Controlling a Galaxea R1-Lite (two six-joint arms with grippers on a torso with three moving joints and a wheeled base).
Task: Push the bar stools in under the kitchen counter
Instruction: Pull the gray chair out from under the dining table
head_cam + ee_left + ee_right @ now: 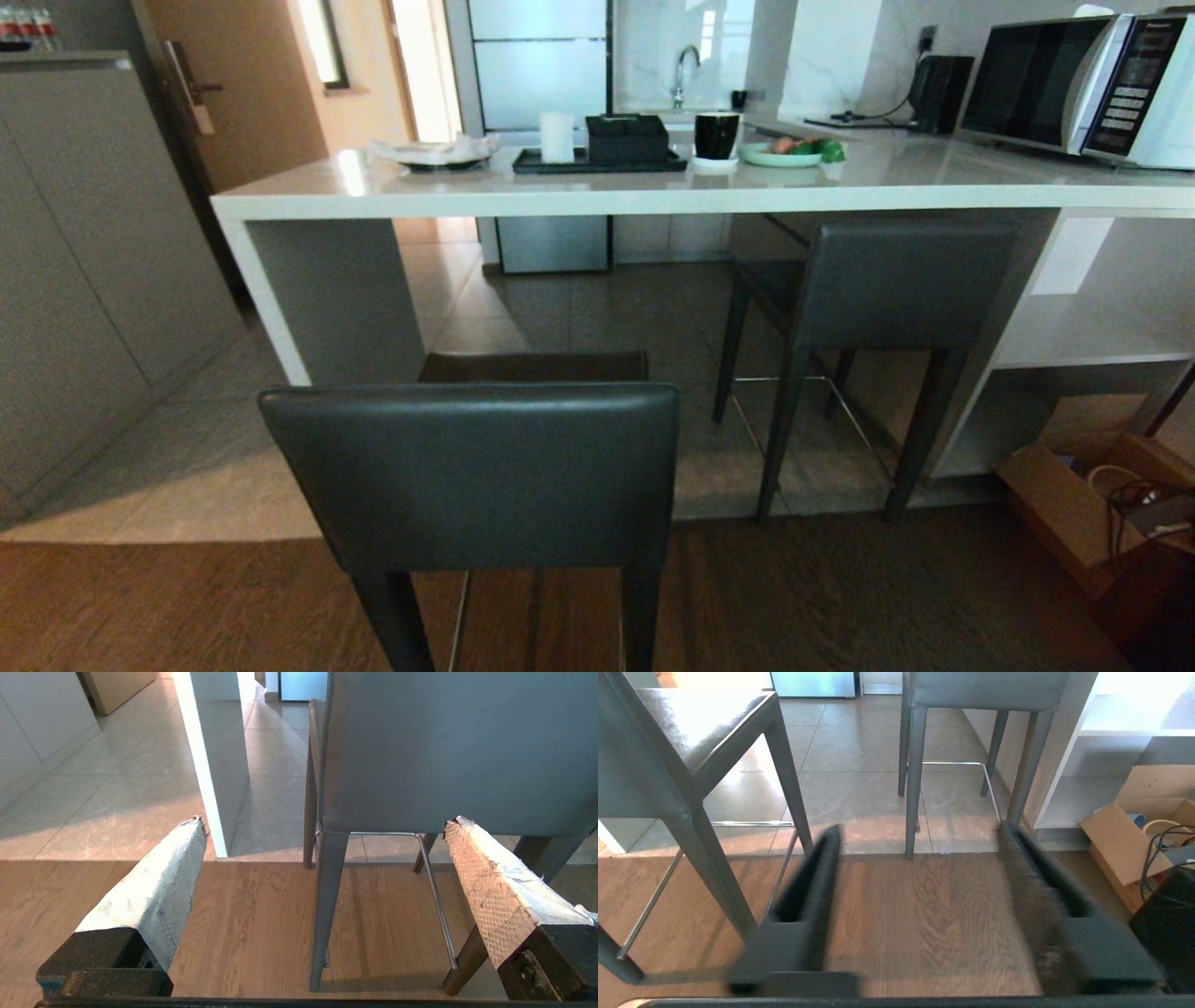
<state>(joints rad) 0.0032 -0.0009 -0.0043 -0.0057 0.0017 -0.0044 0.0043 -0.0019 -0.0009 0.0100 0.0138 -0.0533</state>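
From my head camera the near bar stool [471,471] sits at six o'clock, pulled well out onto the wood floor, its backrest facing me. The second bar stool [882,285] at two o'clock is already tucked with its seat under the kitchen counter [653,191]. Neither arm shows in that view.

The left gripper [322,826] hangs low with its padded fingers [161,891] spread wide and nothing between them, the near stool's backrest just ahead. The right gripper [920,835] also has a clear gap between its fingers and holds nothing (they are smeared with motion, so I would guess mid-travel).

I judge this stool stiff and moderately heavy, top-heavy on slim legs, so a high shove could tip it. The leather backrest looks smooth and slightly soft; I would press flat against its lower half, near seat level, instead of pinching. The step from wood to tile could catch the front legs.
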